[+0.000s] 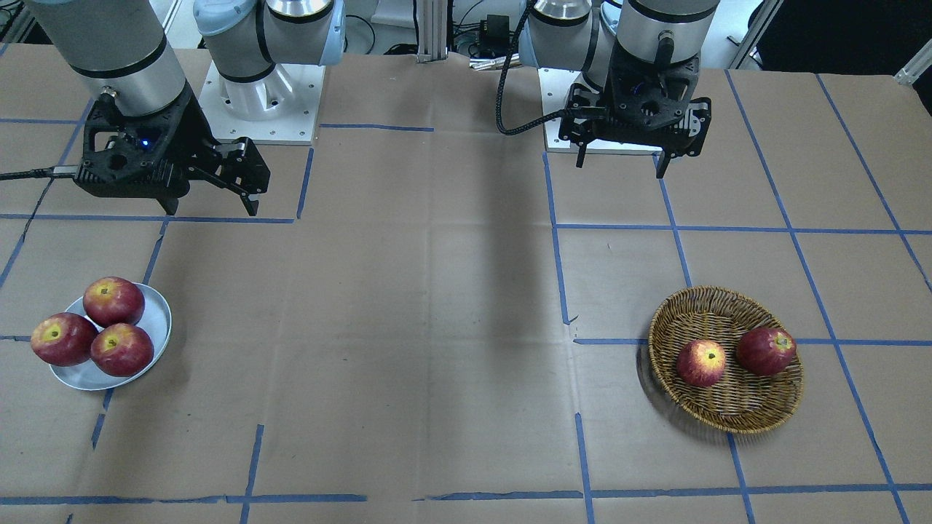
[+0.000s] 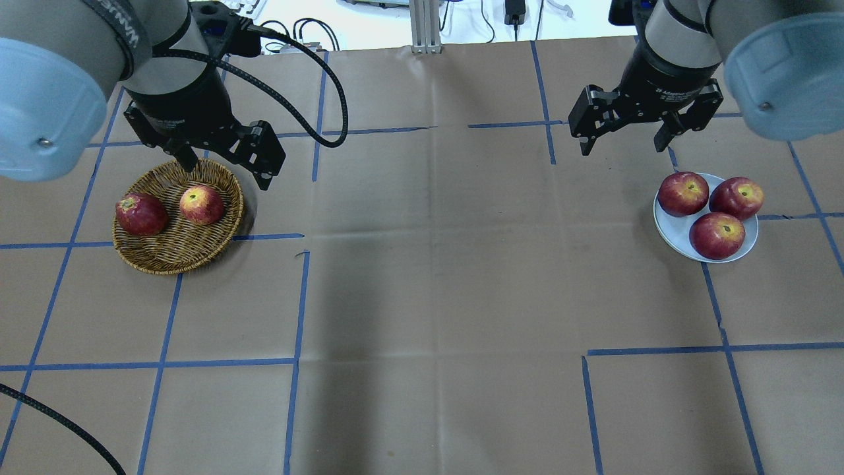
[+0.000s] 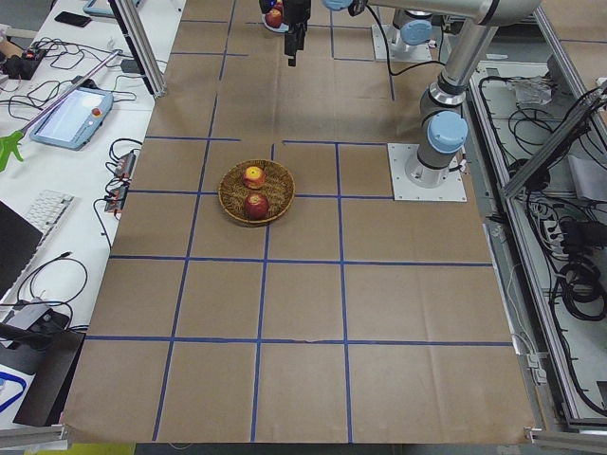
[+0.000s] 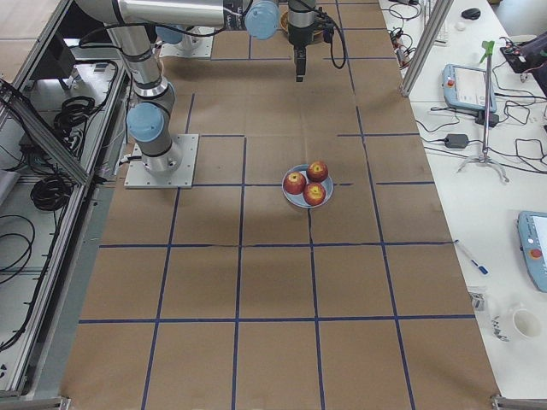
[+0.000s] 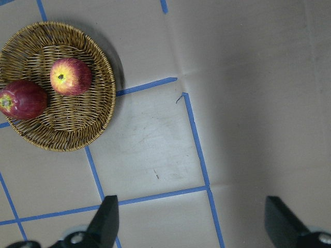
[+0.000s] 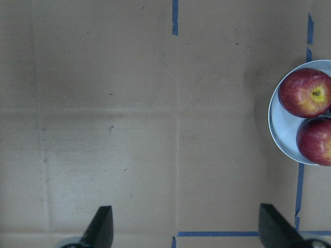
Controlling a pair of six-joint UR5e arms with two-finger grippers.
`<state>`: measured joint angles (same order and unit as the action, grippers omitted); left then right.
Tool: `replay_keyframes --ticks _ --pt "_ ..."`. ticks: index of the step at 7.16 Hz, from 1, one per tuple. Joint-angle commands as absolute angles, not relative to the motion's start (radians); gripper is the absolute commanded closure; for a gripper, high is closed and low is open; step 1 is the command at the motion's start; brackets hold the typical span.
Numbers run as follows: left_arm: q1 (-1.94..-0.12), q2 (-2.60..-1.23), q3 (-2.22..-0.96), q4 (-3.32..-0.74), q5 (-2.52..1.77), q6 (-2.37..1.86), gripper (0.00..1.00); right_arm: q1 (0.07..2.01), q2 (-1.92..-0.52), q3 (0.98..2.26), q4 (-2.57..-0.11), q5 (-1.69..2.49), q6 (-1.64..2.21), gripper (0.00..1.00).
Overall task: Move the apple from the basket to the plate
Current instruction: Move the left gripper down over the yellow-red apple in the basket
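Note:
The apple (image 2: 202, 204) with the yellow-orange blush lies in the wicker basket (image 2: 178, 260), beside a darker red apple (image 2: 140, 214). It also shows in the front view (image 1: 700, 362) and in the left wrist view (image 5: 71, 76). My left gripper (image 2: 227, 175) is open and empty, raised beside the basket, toward the robot's base and the table's middle. The white-grey plate (image 2: 669, 231) holds three deep red apples. My right gripper (image 2: 621, 149) is open and empty, raised beside the plate, toward the robot's base and the table's middle.
Brown paper with a grid of blue tape lines (image 2: 297, 297) covers the table. The two arm bases (image 1: 262, 102) (image 1: 582, 109) stand at the robot's edge. Benches with pendants and cables (image 3: 66, 114) line the table's side opposite the robot.

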<state>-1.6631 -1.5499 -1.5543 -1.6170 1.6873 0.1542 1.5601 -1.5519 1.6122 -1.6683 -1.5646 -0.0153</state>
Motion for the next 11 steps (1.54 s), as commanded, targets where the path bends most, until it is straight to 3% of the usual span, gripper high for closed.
replay_keyframes --ticks 1,11 --pt "-1.664 -1.548 -1.554 -1.617 1.689 0.156 0.01 1.560 -1.552 1.612 -1.669 -1.563 -0.015 0.00" --pt "-1.644 -1.546 -1.556 -1.612 1.700 0.206 0.01 1.560 -1.552 1.614 -1.667 -1.562 -0.015 0.00"
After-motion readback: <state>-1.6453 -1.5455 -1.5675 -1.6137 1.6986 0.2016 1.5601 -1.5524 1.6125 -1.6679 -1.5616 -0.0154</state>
